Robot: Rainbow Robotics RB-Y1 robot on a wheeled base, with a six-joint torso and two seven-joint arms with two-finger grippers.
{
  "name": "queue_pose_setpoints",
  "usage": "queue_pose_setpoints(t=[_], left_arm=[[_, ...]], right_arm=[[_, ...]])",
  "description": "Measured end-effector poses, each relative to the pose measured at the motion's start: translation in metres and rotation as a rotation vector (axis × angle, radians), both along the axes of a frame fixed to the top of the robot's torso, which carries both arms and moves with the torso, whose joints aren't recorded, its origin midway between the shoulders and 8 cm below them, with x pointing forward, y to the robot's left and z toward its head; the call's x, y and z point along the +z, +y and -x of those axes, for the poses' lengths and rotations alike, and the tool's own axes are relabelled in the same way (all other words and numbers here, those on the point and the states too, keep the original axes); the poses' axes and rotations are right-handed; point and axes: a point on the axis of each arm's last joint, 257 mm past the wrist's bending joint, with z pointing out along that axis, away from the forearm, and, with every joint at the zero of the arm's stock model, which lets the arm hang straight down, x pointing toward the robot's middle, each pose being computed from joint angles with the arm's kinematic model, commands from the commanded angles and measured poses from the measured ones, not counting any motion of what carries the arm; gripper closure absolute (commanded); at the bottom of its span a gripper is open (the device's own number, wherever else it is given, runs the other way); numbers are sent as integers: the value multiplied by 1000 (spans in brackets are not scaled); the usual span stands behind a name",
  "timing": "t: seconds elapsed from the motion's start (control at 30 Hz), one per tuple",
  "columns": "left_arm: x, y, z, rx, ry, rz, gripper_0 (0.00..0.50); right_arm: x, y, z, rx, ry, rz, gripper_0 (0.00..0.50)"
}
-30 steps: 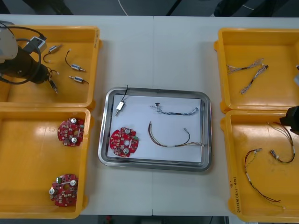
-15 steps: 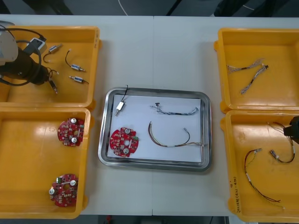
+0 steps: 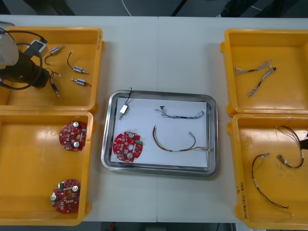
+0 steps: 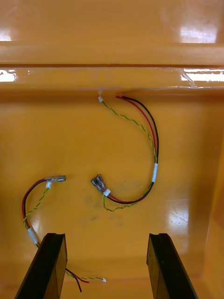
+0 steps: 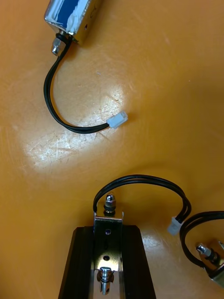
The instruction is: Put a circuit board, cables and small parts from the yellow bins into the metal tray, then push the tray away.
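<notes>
From the front, the tray (image 3: 159,93) holds a board (image 3: 127,146) and cables (image 3: 173,142); the left arm (image 3: 21,72) reaches into the bin (image 3: 82,98) at its ten o'clock. At the left wrist, the left gripper (image 5: 108,261) pinches a small part (image 5: 108,219), so the pick seems made and a straight lift toward the tray comes next. At the right wrist, the right gripper (image 4: 107,243) gapes wide above a red-and-yellow cable (image 4: 149,140).
</notes>
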Motion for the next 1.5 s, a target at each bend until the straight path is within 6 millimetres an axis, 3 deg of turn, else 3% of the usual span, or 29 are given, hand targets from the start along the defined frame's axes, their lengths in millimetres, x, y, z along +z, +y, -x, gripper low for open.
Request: queue_pose_setpoints(t=[0.27, 0.47, 0.77, 1.07, 1.5], left_arm=[[-2, -3, 3, -2, 14, 12, 500], [-6, -8, 29, 4, 131, 47, 500], [40, -14, 49, -17, 164, 15, 500], [77, -39, 67, -77, 174, -49, 500], [98, -82, 89, 110, 169, 93, 498]], right_arm=[[-2, 3, 2, -6, 4, -18, 0], [-2, 4, 2, -14, 4, -30, 0], [-2, 6, 2, -43, 3, -52, 0], [-3, 6, 2, -49, 4, -58, 0], [-3, 9, 3, -44, 6, -67, 0]])
